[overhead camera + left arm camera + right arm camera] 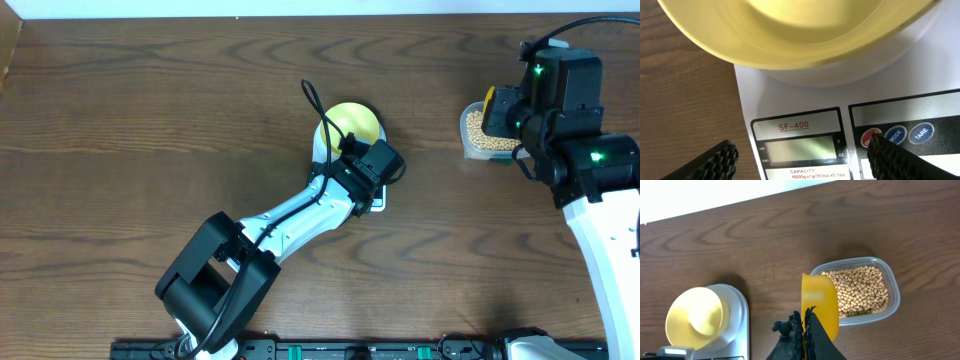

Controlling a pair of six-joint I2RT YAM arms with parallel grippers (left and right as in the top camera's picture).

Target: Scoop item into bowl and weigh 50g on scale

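Beans [860, 287] lay in the clear tub [894, 300], just beyond my right jaws.

Right jaws: together, clamped on the handle end of the yellow scoop [819, 305]. The scoop pointed away from me, its far end over the tub's left end. I could not judge whether it touched the beans. The tub stood on the brown wooden worktop [765, 240], at its right side in the overhead view.

Left jaws: wide apart, gripping nothing. Both black ribbed fingertips [715, 161] hung low at the front of the white scale [755, 85]. One was off the scale's left edge, over the wood. The other lay across the red button [867, 136]; whether it touched, I could not tell. Between them sat the grey display [800, 149], whose reading I could not make out. The blue MODE [895, 134] and TARE [921, 132] buttons stood beside the red one. The label above the display read SF-400.

Pale yellow bowl [790, 35] sat on the scale's platform, just ahead of the left jaws. Scale and bowl stood mid-worktop, well apart from the tub.
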